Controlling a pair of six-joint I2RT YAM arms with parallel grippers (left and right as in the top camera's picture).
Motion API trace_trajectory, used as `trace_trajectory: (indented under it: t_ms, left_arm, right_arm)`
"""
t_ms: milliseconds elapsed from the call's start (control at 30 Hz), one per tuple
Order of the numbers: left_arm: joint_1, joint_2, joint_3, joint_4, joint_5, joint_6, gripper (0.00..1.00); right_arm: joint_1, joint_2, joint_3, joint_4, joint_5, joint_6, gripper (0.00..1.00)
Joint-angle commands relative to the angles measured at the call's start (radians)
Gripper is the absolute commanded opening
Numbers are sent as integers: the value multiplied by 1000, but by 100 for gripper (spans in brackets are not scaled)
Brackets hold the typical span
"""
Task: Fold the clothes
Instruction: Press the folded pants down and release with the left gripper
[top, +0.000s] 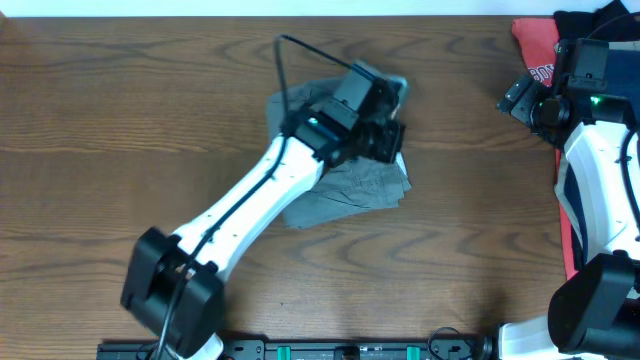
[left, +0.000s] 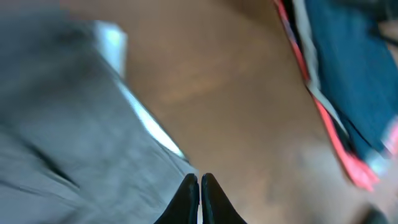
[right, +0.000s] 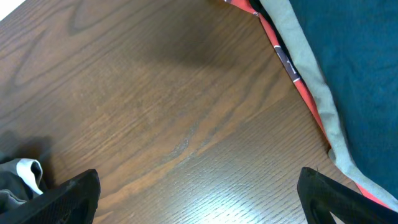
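The grey shorts lie crumpled in the middle of the table, partly under my left arm. My left gripper is over their upper right part. In the blurred left wrist view its fingers are shut at the edge of the grey cloth, where a pale strip runs up to the tips. My right gripper is open and empty over bare wood, next to a pile of navy and coral-red garments at the right.
The garment pile runs along the table's right edge, with a grey hem and red edge near my right fingers. A dark cloth bit with a white patch shows at the lower left of the right wrist view.
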Motion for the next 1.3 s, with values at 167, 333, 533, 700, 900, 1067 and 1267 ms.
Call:
trace_trajectory:
  t_ms: [167,333,533,700,900,1067,1267]
  left_arm:
    - [10,102,2,152,-376,-2,7]
    - [35,191,2,261,-396,-3,7]
    - [62,297,2,391,-381,-21,8]
    - [65,370,2,465,-267,-21,12]
    - [65,452,2,488,-247,-60,12]
    - [65,489,2,492,-245,-58,11]
    - [66,435,13,492,-237,-58,12]
  right_arm:
    - [1,-13,15,0,2,-7,99]
    - [1,-13,15,-1,2,-7,99]
    - [1,-13,15,-1,2,-7,99]
    - [1,-13,15,-1,2,-7,99]
    - [1,-13,15,-1,2,-7,99]
    - [1,-13,15,-1,2,-7,99]
    - [1,-13,15,0,2,-7,99]
